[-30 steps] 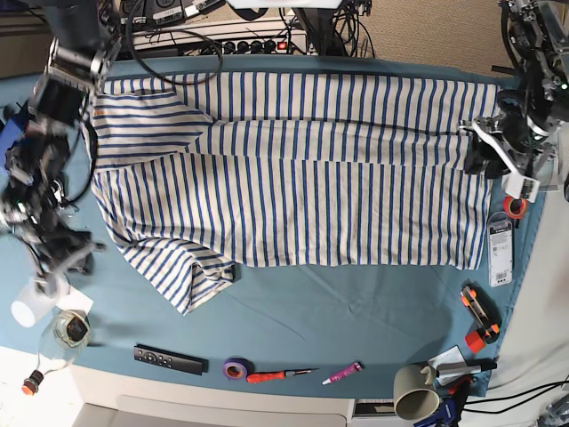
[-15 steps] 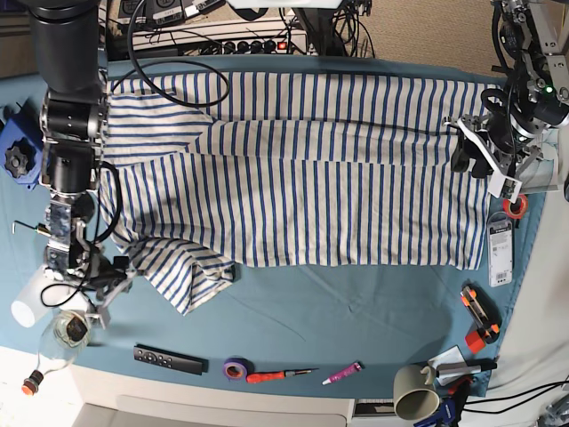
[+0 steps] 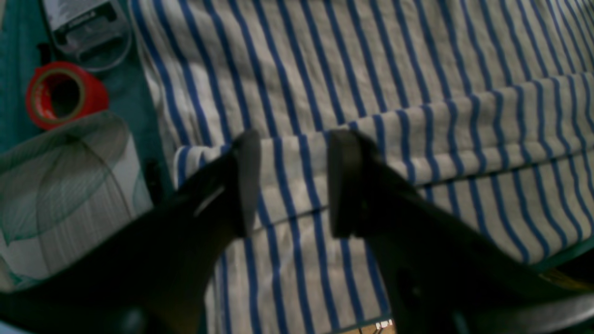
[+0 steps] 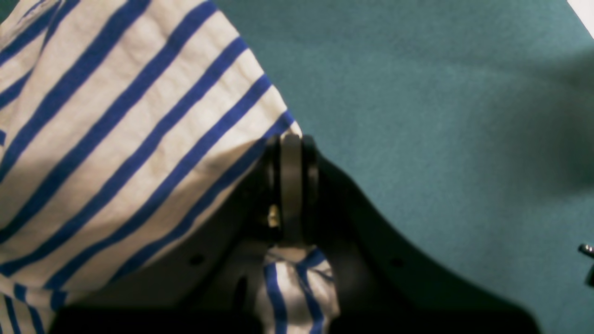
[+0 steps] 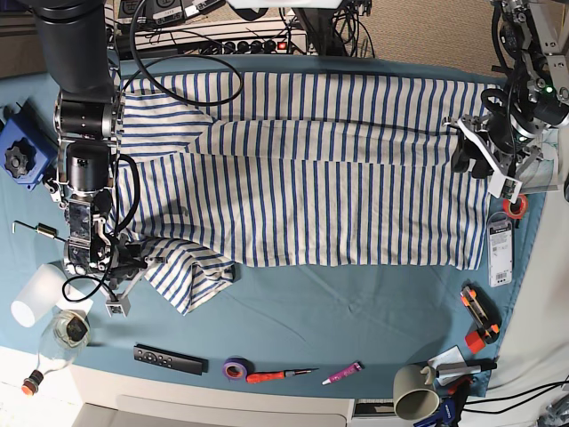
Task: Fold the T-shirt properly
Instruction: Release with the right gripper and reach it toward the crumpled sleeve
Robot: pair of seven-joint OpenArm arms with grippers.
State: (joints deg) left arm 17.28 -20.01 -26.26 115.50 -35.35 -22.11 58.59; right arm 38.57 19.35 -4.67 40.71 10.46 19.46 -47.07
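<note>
On the desk's [image 5: 293, 311] left side, the right gripper [image 5: 132, 261] now clamps a bunched sleeve corner of the T-shirt [image 5: 302, 169], where half a second ago it hung just short of the cloth with its jaws apart. The right wrist view settles it: the fingers [image 4: 291, 185] are pressed together with striped fabric squeezed out below them and the sleeve draped off to one side over bare teal cloth. A second ago that arm stood well off the shirt near the left edge; it has since swung in over the sleeve and closed.

The shirt itself lies spread across the back half of the desk, one long fold running through its middle, the lower-left sleeve crumpled toward the front; its outline has not shifted in the last second.

At the right edge, the left gripper [image 5: 469, 153] hovers over the hem with its jaws released, unchanged from half a second ago. The left wrist view shows the fingers [image 3: 246, 181] straddling the folded hem edge without pinching it, a red tape roll [image 3: 60, 95] close by on the desk.

With one corner secured and the other only bracketed, the fold looks about to start; the left side probably needs to close on the hem first.
</note>
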